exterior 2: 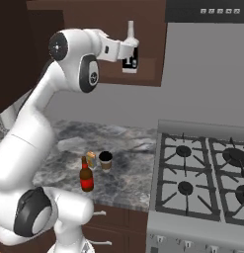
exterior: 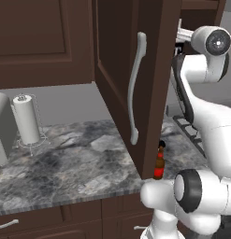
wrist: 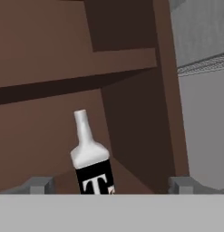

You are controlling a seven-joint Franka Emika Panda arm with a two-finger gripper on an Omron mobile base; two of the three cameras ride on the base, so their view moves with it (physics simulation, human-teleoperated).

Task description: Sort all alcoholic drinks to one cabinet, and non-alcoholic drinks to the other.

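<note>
The white bottle with a black "T" label stands upright on the floor of an open dark brown wall cabinet, under its single shelf board. My gripper is open; its fingertips stand wide on either side of the bottle without touching it. From the right base view the gripper is raised to the cabinet at the bottle. On the counter stand the brown bottle with a red label, the yellow-orange carton and the coffee cup. The brown bottle shows below the door's edge.
A panelled cabinet door with a long curved silver handle hangs swung open over the counter. A paper towel roll stands at the left. A gas stove lies to the right, under a grey range hood.
</note>
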